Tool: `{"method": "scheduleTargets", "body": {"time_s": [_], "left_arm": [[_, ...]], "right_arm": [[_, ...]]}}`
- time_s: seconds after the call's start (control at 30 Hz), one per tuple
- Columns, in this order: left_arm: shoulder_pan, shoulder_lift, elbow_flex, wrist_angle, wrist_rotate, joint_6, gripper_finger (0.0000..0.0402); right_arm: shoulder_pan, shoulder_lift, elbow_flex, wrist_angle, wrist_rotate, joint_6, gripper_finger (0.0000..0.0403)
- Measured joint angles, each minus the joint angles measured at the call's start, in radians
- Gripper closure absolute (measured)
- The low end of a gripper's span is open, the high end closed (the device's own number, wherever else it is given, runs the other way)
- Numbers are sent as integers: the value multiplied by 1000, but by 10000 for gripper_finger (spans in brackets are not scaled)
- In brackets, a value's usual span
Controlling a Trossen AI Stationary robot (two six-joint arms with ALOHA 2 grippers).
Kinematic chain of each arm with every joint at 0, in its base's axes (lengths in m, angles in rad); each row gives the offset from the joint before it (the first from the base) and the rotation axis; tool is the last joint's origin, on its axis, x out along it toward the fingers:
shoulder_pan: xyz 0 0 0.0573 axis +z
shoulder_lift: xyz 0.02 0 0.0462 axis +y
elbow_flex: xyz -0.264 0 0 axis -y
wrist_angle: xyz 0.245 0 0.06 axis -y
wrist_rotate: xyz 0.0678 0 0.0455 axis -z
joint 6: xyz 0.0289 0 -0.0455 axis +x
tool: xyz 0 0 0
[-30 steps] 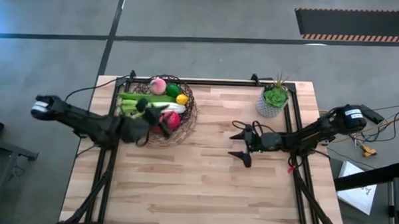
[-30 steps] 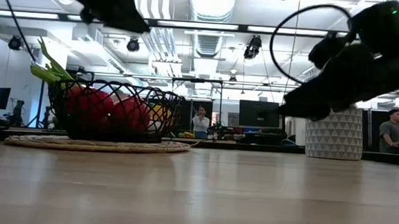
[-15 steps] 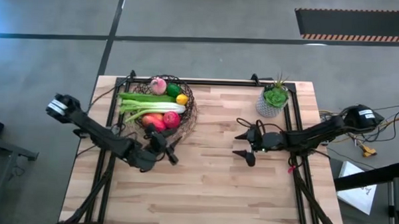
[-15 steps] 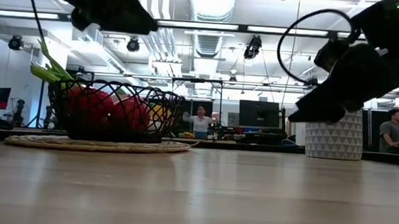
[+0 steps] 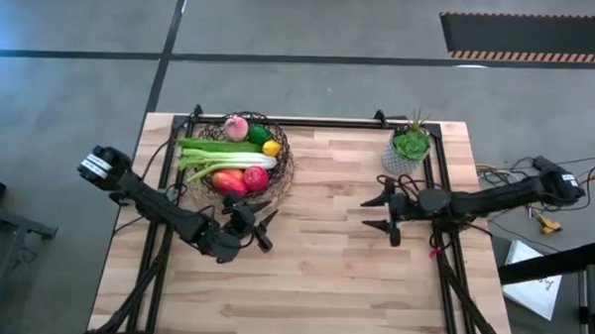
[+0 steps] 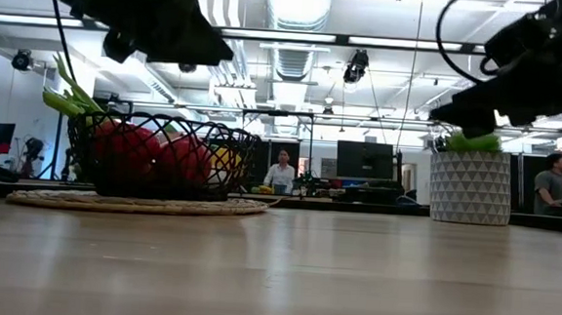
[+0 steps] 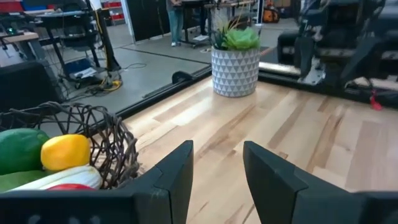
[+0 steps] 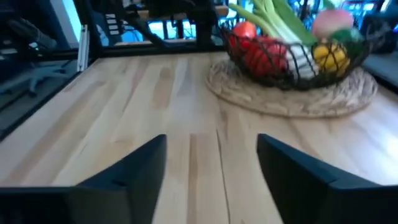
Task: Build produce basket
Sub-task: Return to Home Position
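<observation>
Basket (image 5: 288, 170), heaped with the produce (image 5: 240, 173), stands on a round woven mat (image 6: 136, 203) at the upper left of the bench (image 5: 313, 277) in the high view. Left gripper (image 5: 267, 231), released and empty, hangs just beside the mat. Right gripper (image 5: 367, 214), likewise spread and empty, hovers mid-bench near the potted plant (image 5: 410, 149).

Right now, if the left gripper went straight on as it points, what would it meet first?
Likely the potted plant at the far edge of the table, with only bare wood before it. The basket lies to one side of the left gripper, the right arm to the other; depth is unclear.
</observation>
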State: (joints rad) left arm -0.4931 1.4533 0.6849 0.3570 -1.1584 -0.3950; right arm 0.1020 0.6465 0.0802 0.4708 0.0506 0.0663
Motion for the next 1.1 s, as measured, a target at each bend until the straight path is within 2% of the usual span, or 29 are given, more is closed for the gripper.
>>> {"method": "scheduleTargets", "body": {"time_s": [0.2, 0.33, 0.47, 0.57, 0.7, 0.83, 1.1], "left_arm": [[0, -29, -5, 1, -2, 12, 276], [0, -29, -6, 1, -6, 13, 276], [0, -28, -22, 2, -12, -1, 276], [0, -29, -42, 1, -68, -62, 276], [1, -44, -73, 0, -72, -125, 276], [4, -110, -127, 1, -29, -174, 288], [7, -356, -296, 0, -21, -201, 355]], "right_arm": [[-79, -228, -18, -263, -86, 48, 257], [-133, -361, 18, -434, -147, 34, 313], [-177, -478, 23, -516, -228, -3, 361], [-197, -557, -4, -545, -234, 0, 385], [-201, -639, -35, -520, -244, 37, 393], [-201, -645, -37, -505, -321, 28, 394], [-201, -626, -42, -493, -354, 60, 394]]}}
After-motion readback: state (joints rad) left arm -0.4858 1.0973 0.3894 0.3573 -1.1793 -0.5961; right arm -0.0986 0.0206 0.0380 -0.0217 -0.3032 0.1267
